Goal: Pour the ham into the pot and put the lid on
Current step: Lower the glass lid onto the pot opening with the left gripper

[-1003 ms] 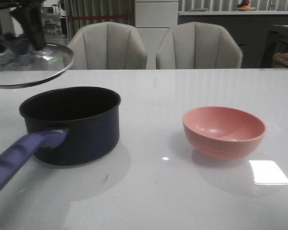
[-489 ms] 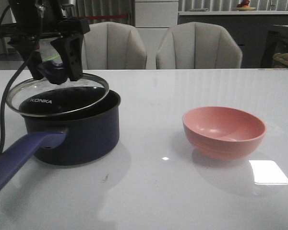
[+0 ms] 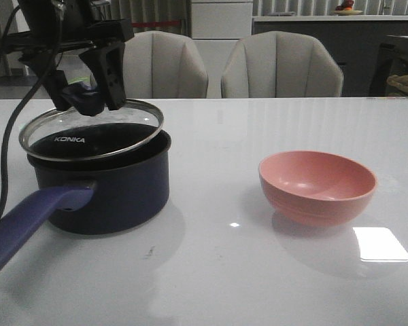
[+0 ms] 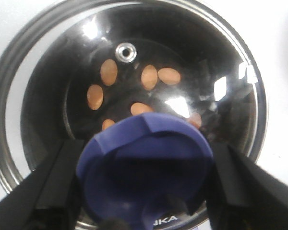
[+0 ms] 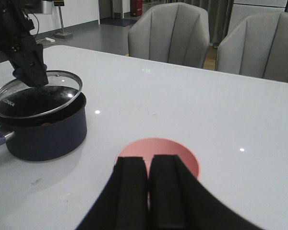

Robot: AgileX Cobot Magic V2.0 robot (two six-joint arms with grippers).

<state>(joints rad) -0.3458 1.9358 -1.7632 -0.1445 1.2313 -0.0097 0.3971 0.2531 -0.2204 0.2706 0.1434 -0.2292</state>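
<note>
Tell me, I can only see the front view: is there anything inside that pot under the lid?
Observer: Yes. The left wrist view looks down through the glass lid and shows several orange ham slices lying in the pot.
Operator: And the other arm? I can't see it anywhere.
Observer: The right wrist view shows the right end effector shut and holding nothing, with the pink bowl just beyond its fingers.
</note>
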